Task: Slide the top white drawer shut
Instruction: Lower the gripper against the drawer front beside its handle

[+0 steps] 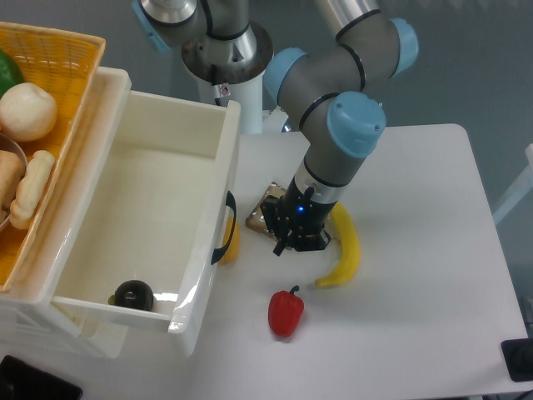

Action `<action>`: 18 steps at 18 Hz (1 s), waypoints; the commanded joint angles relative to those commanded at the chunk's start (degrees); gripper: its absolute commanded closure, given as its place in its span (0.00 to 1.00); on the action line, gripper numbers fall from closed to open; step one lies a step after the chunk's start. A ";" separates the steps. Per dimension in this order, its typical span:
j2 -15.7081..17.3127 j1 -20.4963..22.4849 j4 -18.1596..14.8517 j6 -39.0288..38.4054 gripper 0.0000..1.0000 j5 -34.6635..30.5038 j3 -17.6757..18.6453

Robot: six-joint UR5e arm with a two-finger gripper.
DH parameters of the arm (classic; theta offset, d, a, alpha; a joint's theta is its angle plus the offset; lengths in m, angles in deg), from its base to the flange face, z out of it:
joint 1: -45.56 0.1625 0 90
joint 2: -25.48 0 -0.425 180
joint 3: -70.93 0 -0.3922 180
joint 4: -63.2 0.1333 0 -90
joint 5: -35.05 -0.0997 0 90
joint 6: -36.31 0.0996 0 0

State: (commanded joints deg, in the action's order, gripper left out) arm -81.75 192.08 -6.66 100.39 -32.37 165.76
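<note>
The top white drawer (150, 192) stands pulled far out at the left, a deep cream box with a curved black handle (226, 230) on its front panel. A dark round object (133, 293) lies in its near corner. My gripper (296, 232) hangs low over the table to the right of the drawer front, about a hand's width from the handle and touching nothing. Its dark fingers point down, spread apart with nothing between them, and they cover most of a wrapped bread slice (265, 208).
A yellow wicker basket (79, 50) with food sits on the cabinet at the far left. A banana (346, 250) lies right of the gripper and a red pepper (286, 311) in front of it. A small yellow item (234, 243) rests against the drawer front.
</note>
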 joint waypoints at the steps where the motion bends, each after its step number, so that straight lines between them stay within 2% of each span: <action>1: 0.44 0.09 -0.71 -0.70 1.00 0.87 0.00; 7: 1.06 0.18 -5.89 -2.02 1.00 6.59 -0.09; 18: 3.08 0.18 -9.50 -1.85 1.00 8.44 -0.26</action>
State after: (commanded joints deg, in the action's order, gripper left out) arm -78.67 192.25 -16.16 98.54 -23.93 165.50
